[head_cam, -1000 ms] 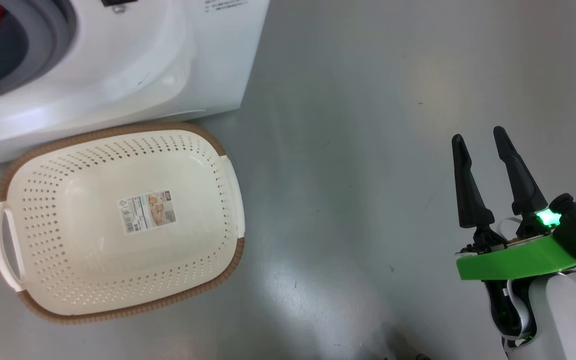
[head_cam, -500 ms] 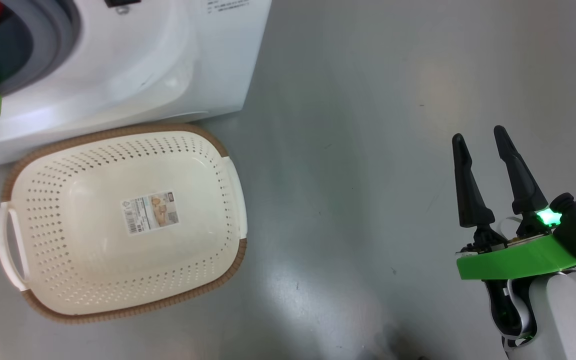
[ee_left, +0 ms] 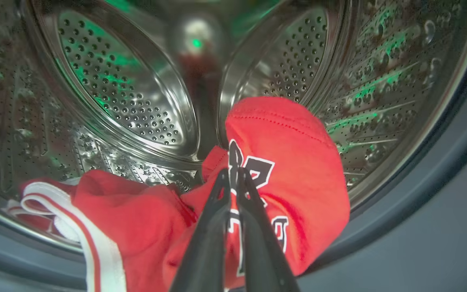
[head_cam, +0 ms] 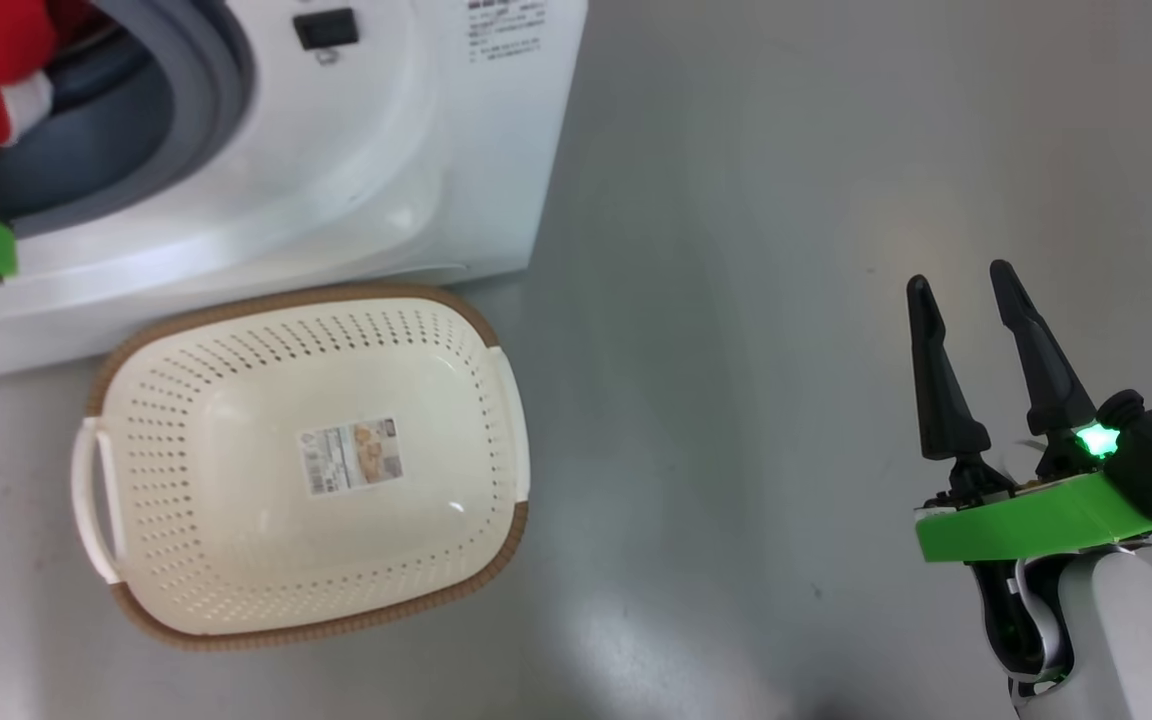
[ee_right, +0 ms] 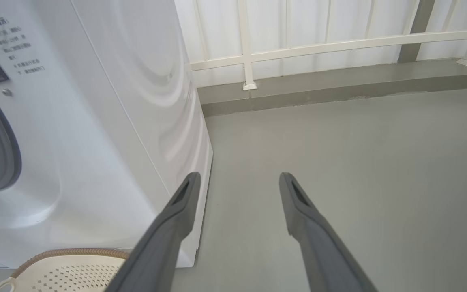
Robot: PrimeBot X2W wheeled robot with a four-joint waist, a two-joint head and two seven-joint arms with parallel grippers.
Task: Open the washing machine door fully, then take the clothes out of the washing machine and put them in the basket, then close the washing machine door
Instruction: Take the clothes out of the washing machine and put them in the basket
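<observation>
The right claw (head_cam: pixel 958 273), at four o'clock in the head view, hangs wide and empty over the floor (head_cam: pixel 736 400), out of the way. One basket (head_cam: pixel 306 295) waits empty at eight o'clock, just before the washing machine (head_cam: pixel 416 150), probably to keep the carry short. Inside the drum (ee_left: pixel 128 93), the left claw (ee_left: pixel 233 172) is pinched on the red clothes (ee_left: pixel 298 162); two pieces, I think.

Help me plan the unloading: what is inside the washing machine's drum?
Red clothes with white trim lie in the drum, the left gripper shut on them. Anything beneath the heap is covered.
</observation>
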